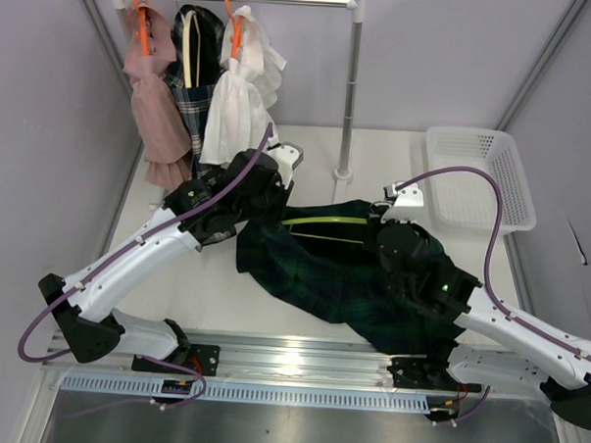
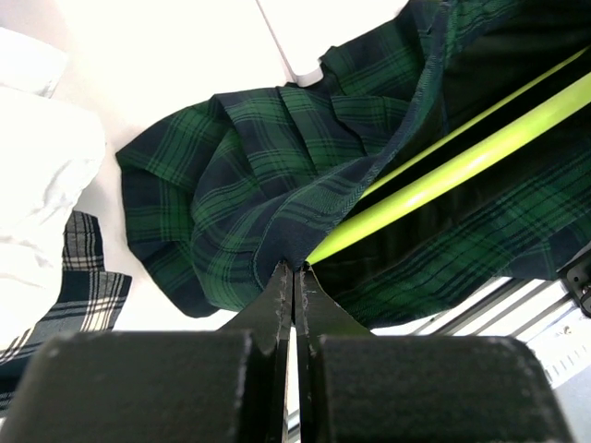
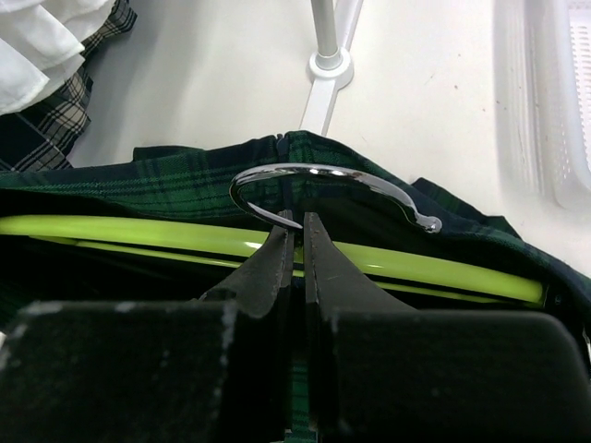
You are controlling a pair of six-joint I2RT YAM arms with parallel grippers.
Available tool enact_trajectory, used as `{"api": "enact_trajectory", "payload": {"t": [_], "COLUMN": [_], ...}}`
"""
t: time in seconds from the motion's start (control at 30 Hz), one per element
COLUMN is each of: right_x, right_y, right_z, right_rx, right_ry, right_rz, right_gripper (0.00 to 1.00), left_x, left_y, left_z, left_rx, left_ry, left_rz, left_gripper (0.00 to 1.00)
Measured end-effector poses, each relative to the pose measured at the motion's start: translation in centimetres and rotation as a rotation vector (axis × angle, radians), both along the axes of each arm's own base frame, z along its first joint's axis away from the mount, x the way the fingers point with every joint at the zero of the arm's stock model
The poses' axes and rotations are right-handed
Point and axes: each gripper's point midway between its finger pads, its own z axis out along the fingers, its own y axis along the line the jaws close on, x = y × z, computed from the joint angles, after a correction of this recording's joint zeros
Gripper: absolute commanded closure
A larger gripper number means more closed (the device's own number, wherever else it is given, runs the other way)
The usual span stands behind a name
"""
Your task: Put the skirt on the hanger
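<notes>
From right wrist only: hanger hook (image 3: 314, 170) over skirt (image 3: 185, 175).

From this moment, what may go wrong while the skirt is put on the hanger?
1. The left claw pinches only a thin edge of the skirt beside the hanger; the cloth may slip out when pulled.
2. The right claw grips the hanger at one spot near its hook, so the long bar may twist in the grip.
3. The white clothes hang close to the left claw; lifting may snag them.
</notes>
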Motion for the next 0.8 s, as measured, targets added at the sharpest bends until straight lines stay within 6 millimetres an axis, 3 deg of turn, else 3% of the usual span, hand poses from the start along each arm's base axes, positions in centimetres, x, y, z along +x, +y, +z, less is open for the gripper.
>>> {"api": "enact_trajectory", "payload": {"t": [0.13, 0.37, 0.67, 0.8], "right_x": [-0.3, -0.5, 0.3, 0.5], "right_y": [0.0, 0.1, 1.4, 1.5], "right_z": [0.4, 2.9, 1.0, 0.3], "right_rx": [-0.004, 0.016, -0.015, -0.038], "right_ry": [0.004, -0.018, 0.009, 0.017], "right_rz": [0.009, 0.029, 0.018, 0.009], "right_gripper": [1.0, 1.0, 1.0, 1.0], "left_x": [0.2, 0.3, -0.4, -0.6], "left_y": [0.3, 0.0, 0.7, 0.7], "left_z": [0.4, 2.3, 3.0, 4.2], "left_rx": [0.008, -0.031, -0.014, -0.028], "left_ry": [-0.012, -0.043, -0.029, -0.042], "left_rz": [0.012, 0.009, 0.008, 0.004], "left_gripper": [1.0, 1.0, 1.0, 1.0]}}
